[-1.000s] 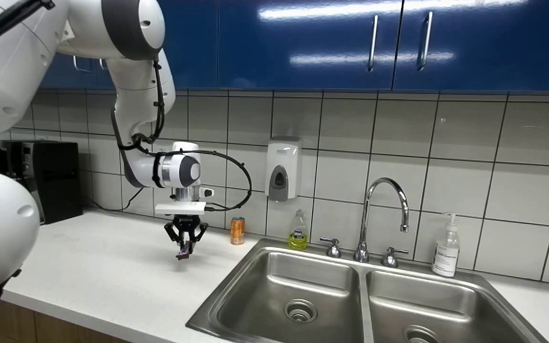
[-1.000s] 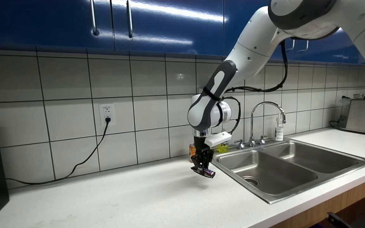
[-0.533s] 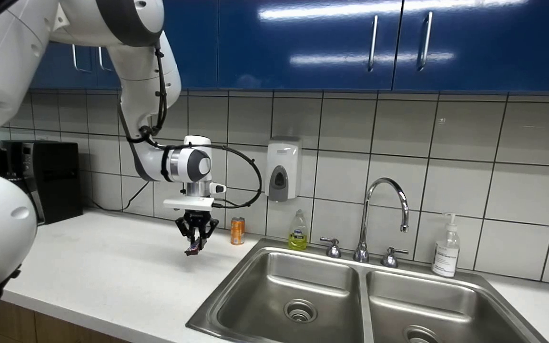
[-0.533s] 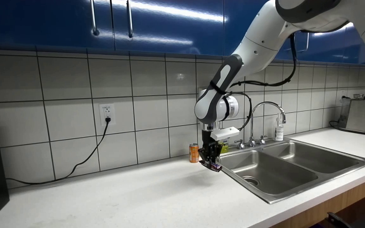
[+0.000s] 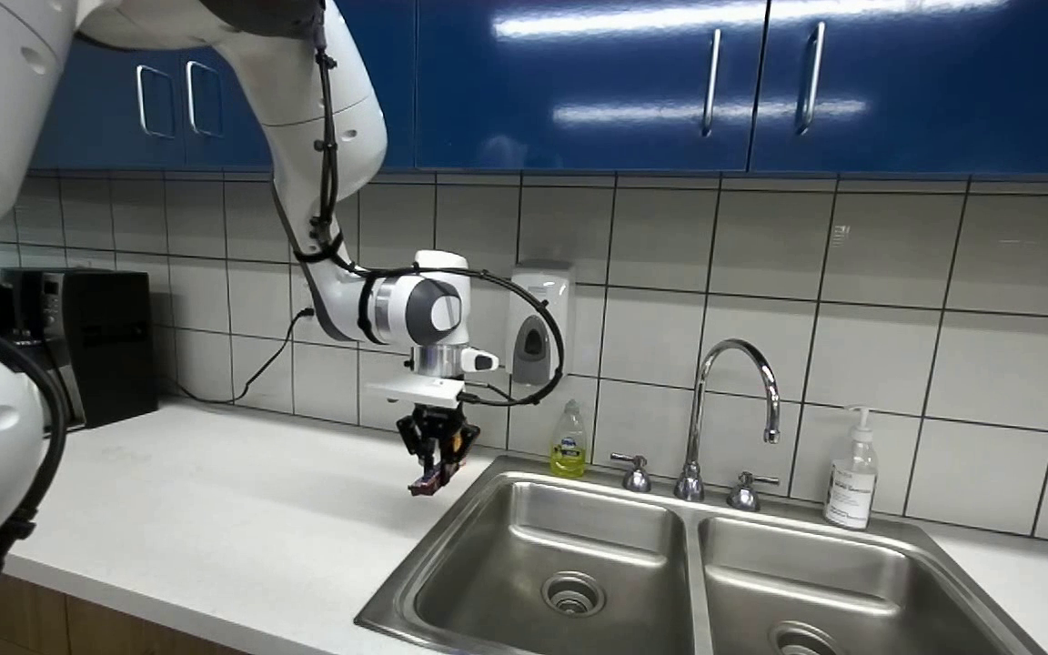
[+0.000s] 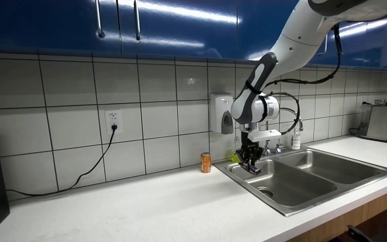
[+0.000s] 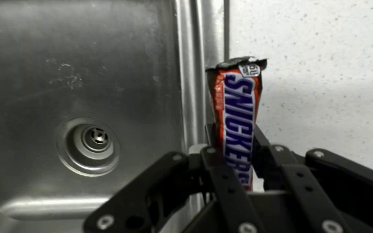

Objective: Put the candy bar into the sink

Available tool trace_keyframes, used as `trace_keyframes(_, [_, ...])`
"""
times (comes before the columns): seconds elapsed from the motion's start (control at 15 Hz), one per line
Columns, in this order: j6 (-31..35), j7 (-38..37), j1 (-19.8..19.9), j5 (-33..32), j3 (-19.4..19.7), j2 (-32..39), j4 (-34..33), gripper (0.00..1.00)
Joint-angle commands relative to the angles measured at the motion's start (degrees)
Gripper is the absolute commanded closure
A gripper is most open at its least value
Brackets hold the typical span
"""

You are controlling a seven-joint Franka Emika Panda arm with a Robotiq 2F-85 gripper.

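The candy bar point(image 7: 240, 106), a Snickers in a dark wrapper, is held between the fingers of my gripper point(image 7: 234, 137) in the wrist view. Its far end sticks out past the fingertips. In both exterior views the gripper point(image 5: 440, 466) point(image 6: 250, 164) holds the bar point(image 5: 426, 486) point(image 6: 255, 170) up in the air, off the counter. In the wrist view the bar appears over the sink's outer rim and the counter edge. The sink's left-hand basin point(image 7: 125, 90), with its round drain, lies beside it; the sink also shows in both exterior views point(image 5: 478, 573) point(image 6: 301, 191).
An orange can point(image 6: 205, 162) stands at the back of the counter point(image 6: 146, 208) by the sink corner. A dish soap bottle point(image 5: 569, 446), the chrome faucet point(image 5: 690, 482) and a pump bottle point(image 5: 851, 482) stand behind the basins. A dispenser point(image 6: 221, 112) hangs on the wall.
The gripper has moved with the candy bar across the counter toward the sink, up to its edge. In an exterior view it now covers most of the orange can. The grip has not visibly changed.
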State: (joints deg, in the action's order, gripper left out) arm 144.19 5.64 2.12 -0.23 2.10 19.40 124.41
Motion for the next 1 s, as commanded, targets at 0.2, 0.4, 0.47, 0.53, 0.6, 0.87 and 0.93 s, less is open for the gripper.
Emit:
trace_keyframes(0.2, [3.0, -0.5, 4.8, 0.9, 3.7, -4.3, 7.0, 0.93])
trace_keyframes(0.4, [3.4, -0.7, 6.0, 0.4, 5.4, -3.4, 7.3, 0.93])
trace_keyframes(0.47, [3.6, -0.8, 6.3, 0.2, 5.8, -2.8, 7.2, 0.93])
trace_keyframes(0.53, [3.7, -0.6, 6.6, 0.4, 6.0, -2.2, 6.9, 0.93])
trace_keyframes(0.6, [4.1, -0.3, 6.9, 0.8, 6.0, -1.5, 6.6, 0.93])
trace_keyframes(0.87, [6.5, 0.6, 7.9, 1.3, 5.6, 2.5, 4.7, 0.93])
trace_keyframes(0.93, [7.4, 0.7, 8.1, 1.3, 5.5, 3.8, 4.1, 0.93])
